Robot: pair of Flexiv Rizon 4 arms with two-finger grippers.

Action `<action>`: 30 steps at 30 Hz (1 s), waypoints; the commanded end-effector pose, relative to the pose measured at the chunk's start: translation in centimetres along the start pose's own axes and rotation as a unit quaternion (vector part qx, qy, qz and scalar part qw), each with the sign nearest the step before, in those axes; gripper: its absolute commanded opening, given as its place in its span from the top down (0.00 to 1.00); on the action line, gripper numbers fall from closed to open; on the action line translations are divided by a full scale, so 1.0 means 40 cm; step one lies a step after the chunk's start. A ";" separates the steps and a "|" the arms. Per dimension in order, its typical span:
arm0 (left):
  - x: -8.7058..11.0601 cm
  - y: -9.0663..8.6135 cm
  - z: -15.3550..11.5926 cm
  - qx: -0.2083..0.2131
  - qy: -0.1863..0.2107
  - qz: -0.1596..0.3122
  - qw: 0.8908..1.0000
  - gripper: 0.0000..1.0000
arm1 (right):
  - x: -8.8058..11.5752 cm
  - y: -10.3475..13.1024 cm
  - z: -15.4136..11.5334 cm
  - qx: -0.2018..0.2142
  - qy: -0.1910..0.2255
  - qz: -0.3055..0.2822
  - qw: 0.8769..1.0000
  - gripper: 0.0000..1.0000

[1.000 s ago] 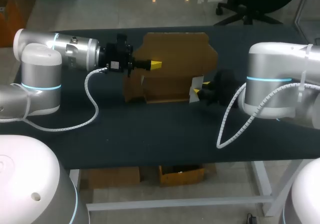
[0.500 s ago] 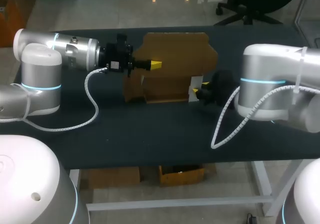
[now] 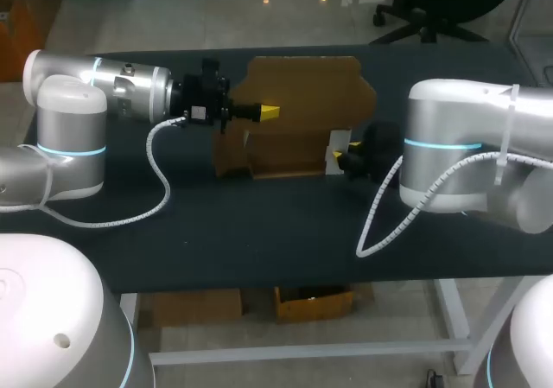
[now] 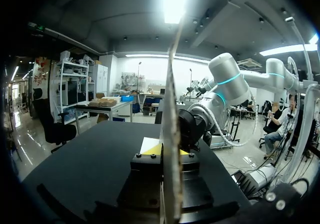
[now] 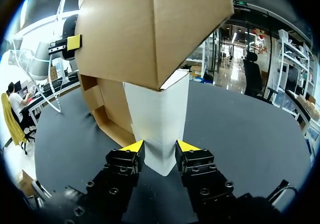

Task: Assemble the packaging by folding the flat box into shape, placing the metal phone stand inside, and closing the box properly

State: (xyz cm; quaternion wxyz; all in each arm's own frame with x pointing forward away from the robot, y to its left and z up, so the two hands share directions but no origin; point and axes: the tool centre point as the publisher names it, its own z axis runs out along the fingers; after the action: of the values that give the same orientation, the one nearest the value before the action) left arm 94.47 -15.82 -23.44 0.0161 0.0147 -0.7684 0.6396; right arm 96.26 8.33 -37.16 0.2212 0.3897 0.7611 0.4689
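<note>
1. Box [image 3: 302, 94]: brown cardboard, part-folded, standing on dark table [image 3: 259, 224] at mid-rear, betw. both arms. Rear panel upright; short side wall at its L end, low front wall along base.
2. L gripper [image 3: 270, 111]: comes in from L, approx. horizontal, yellow tip against upper L part of box. Wrist view: L gripper [image 4: 167, 151] has a box [image 4: 170, 109] panel edge-on betw. fingers, running straight up from jaws. Jaws nearly closed, clamped on that panel.
3. R gripper [image 3: 344, 156]: at box's R front corner, low, near table, on white panel [image 3: 340, 143].
4. R wrist view: R gripper [image 5: 159, 145] jaws set a narrow gap apart, both yellow tips touching white panel [image 5: 157, 114] from opp. sides; panel gripped. Brown box [image 5: 145, 34] wall rises above and beyond it.
</note>
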 end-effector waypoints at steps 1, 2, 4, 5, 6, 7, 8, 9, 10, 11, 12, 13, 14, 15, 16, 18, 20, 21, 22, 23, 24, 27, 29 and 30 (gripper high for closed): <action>-0.003 0.014 0.004 -0.001 0.002 0.000 1.000 1.00 | 0.012 -0.006 0.012 -0.009 -0.028 0.006 1.000 0.64; -0.003 0.014 0.004 -0.001 0.002 0.000 1.000 1.00 | 0.012 -0.007 0.011 -0.010 -0.031 0.009 0.999 0.64; -0.003 0.014 0.004 -0.001 0.002 0.000 1.000 1.00 | 0.011 -0.009 0.010 -0.010 -0.035 0.013 0.999 0.64; -0.003 0.014 0.004 -0.001 0.002 0.000 1.000 1.00 | 0.010 -0.009 0.010 -0.010 -0.037 0.014 0.999 0.64; -0.003 0.014 0.004 -0.001 0.002 0.000 1.000 1.00 | 0.011 -0.009 0.010 -0.011 -0.040 0.017 0.999 0.64; -0.003 0.014 0.004 -0.001 0.002 0.000 1.000 1.00 | 0.011 -0.010 0.010 -0.011 -0.041 0.019 0.999 0.63; -0.003 0.014 0.004 -0.001 0.002 0.000 1.000 1.00 | 0.010 -0.010 0.011 -0.011 -0.042 0.020 0.999 0.63; -0.003 0.014 0.004 -0.001 0.002 0.000 1.000 1.00 | 0.010 -0.010 0.011 -0.011 -0.045 0.021 0.999 0.63; -0.003 0.014 0.004 -0.001 0.002 0.000 1.000 1.00 | 0.011 -0.010 0.011 -0.011 -0.046 0.023 0.999 0.64; -0.003 0.014 0.004 -0.001 0.002 0.000 1.000 1.00 | 0.011 -0.011 0.012 -0.010 -0.050 0.025 0.998 0.64; -0.003 0.014 0.004 -0.001 0.002 0.000 1.000 1.00 | 0.011 -0.011 0.013 -0.010 -0.053 0.027 0.998 0.64; -0.003 0.014 0.004 -0.001 0.002 0.000 1.000 1.00 | 0.012 -0.011 0.013 -0.010 -0.054 0.028 0.998 0.64; -0.003 0.014 0.004 -0.001 0.002 0.000 1.000 1.00 | 0.012 -0.011 0.013 -0.011 -0.056 0.030 0.998 0.64; -0.003 0.014 0.004 -0.001 0.002 0.000 1.000 1.00 | 0.011 -0.012 0.014 -0.011 -0.059 0.032 0.998 0.64; -0.003 0.014 0.004 -0.001 0.002 0.000 1.000 1.00 | 0.010 -0.012 0.014 -0.012 -0.061 0.034 0.998 0.64; -0.003 0.014 0.004 -0.001 0.002 0.000 1.000 1.00 | 0.010 -0.012 0.013 -0.014 -0.065 0.038 0.997 0.65; -0.003 0.014 0.004 -0.001 0.002 0.000 1.000 1.00 | 0.007 -0.012 0.010 -0.015 -0.071 0.041 0.996 0.65; -0.003 0.014 0.004 -0.001 0.002 0.000 1.000 1.00 | 0.006 -0.012 0.008 -0.016 -0.072 0.043 0.996 0.65; -0.003 0.014 0.004 -0.001 0.002 0.000 1.000 1.00 | 0.006 -0.012 0.008 -0.017 -0.076 0.045 0.996 0.65; -0.003 0.014 0.004 -0.001 0.002 0.000 1.000 1.00 | 0.005 -0.012 0.007 -0.018 -0.077 0.046 0.996 0.65; -0.003 0.014 0.004 -0.001 0.002 0.000 1.000 1.00 | 0.005 -0.012 0.007 -0.019 -0.078 0.047 0.996 0.65; -0.003 0.014 0.004 -0.001 0.002 0.000 1.000 1.00 | 0.006 -0.012 0.007 -0.022 -0.083 0.052 0.995 0.66; -0.003 0.014 0.004 -0.001 0.002 0.000 1.000 1.00 | 0.005 -0.012 0.007 -0.024 -0.086 0.055 0.995 0.66; -0.003 0.014 0.004 -0.001 0.002 0.000 1.000 1.00 | 0.005 -0.012 0.007 -0.025 -0.087 0.057 0.994 0.66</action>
State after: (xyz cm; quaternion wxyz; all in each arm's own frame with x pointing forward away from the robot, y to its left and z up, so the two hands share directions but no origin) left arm 94.50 -15.87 -23.43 0.0161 0.0147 -0.7683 0.6397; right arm 96.17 8.13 -37.27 0.2457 0.4541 0.7157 0.4704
